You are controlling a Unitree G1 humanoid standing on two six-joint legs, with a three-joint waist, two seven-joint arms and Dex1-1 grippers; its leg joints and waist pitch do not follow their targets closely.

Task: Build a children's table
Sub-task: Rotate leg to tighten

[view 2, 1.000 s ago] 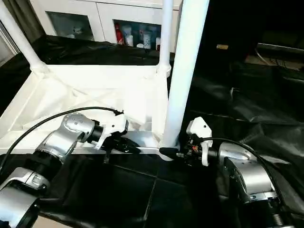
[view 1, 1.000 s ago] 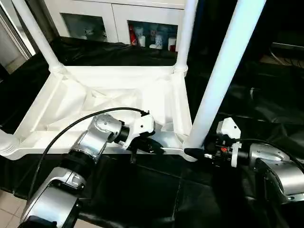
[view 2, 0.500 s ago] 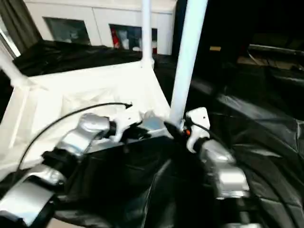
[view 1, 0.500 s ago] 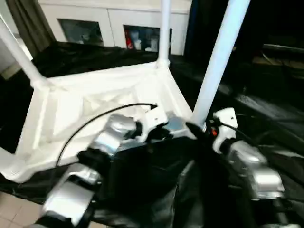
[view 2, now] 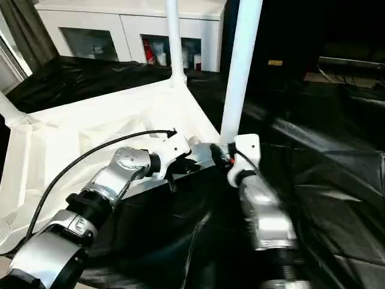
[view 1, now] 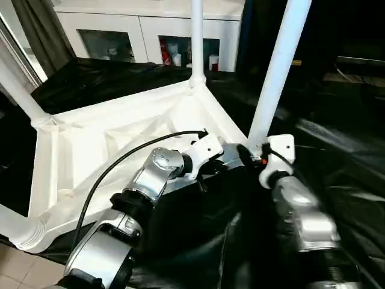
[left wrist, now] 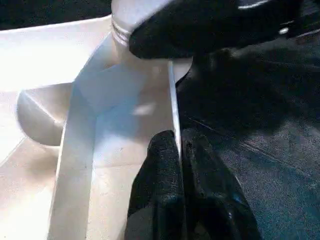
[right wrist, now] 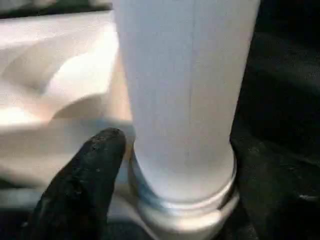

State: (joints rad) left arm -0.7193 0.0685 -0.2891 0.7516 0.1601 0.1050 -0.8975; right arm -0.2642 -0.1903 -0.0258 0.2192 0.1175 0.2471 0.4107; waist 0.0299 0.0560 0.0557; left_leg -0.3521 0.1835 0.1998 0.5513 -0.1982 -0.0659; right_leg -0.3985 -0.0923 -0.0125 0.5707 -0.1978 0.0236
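Note:
The children's table lies upside down: its white tabletop [view 1: 90, 150] rests on the black cloth with white legs standing up from its corners. The nearest right leg [view 1: 277, 72] rises from the corner socket by my grippers. My left gripper [left wrist: 178, 150] is shut on the tabletop's thin raised rim just beside that corner. My right gripper [view 1: 246, 155] is open, its jaws on either side of that leg's base. One black finger [right wrist: 85, 185] stands beside the collar and the other is hidden behind the tube.
The black-draped work table [view 1: 337, 150] stretches off to the right. A white cabinet [view 1: 144, 36] with glass doors stands behind it. A far leg [view 1: 197, 42] and a left leg [view 1: 18, 96] also stand upright. Floor tiles [view 1: 12, 271] show at the lower left.
The tabletop has swung round on the cloth. Its near right corner has moved away from me, and both grippers have gone along with it.

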